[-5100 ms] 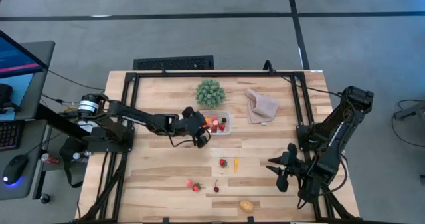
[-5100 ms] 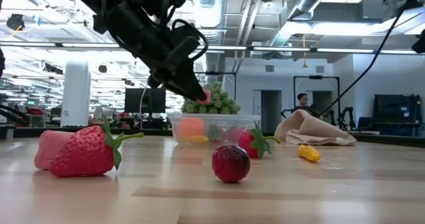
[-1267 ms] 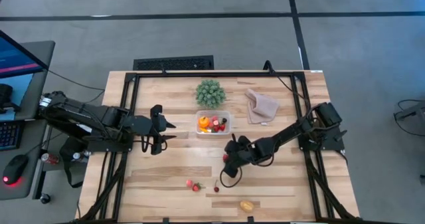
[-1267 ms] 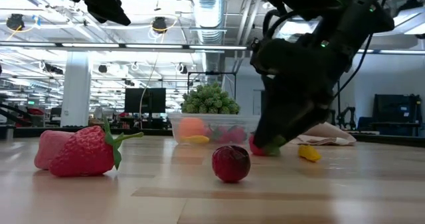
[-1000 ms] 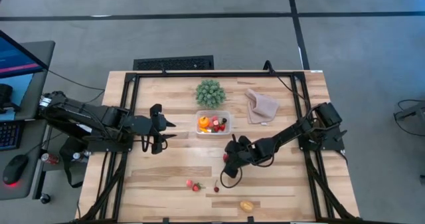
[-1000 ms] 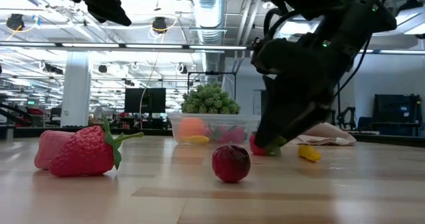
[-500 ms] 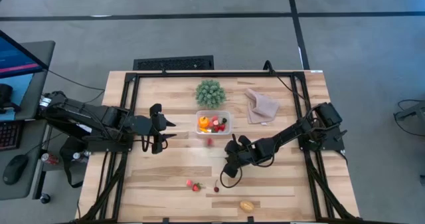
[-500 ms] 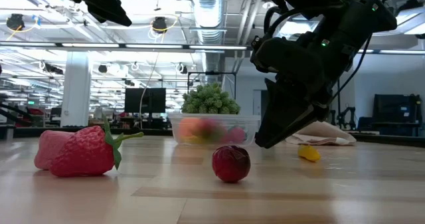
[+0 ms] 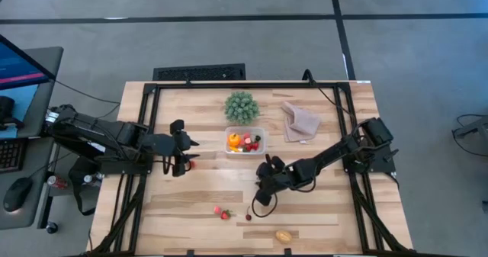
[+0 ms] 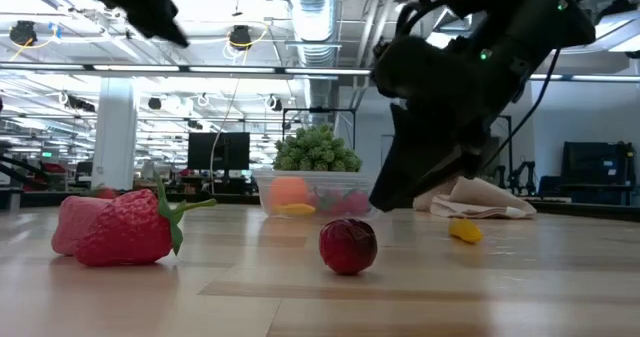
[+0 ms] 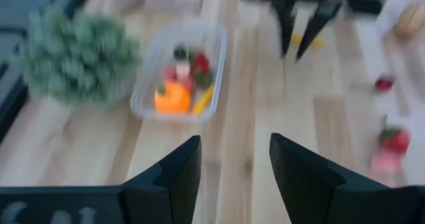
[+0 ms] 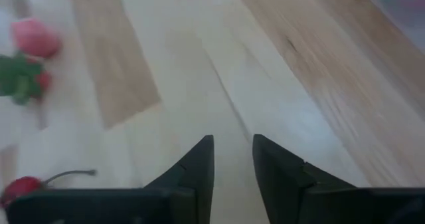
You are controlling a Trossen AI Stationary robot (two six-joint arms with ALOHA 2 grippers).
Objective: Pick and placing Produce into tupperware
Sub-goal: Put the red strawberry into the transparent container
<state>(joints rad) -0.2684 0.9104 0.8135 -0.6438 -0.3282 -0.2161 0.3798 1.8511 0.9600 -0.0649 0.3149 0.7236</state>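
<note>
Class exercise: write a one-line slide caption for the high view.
Overhead: right claw empty on the table below the tupperware, left claw moving at left, loose produce along the near edge.

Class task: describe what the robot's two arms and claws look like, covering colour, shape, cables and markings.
Both arms are black and slim, built of jointed segments. The left arm has a silver ring near its base and thin dark cables alongside. The right arm is all black. The left claw and the right claw each have two flat, tapered black fingers. No markings are readable.

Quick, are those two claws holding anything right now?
Left gripper: open, holding nothing.
Right gripper: only narrowly open, holding nothing.
</note>
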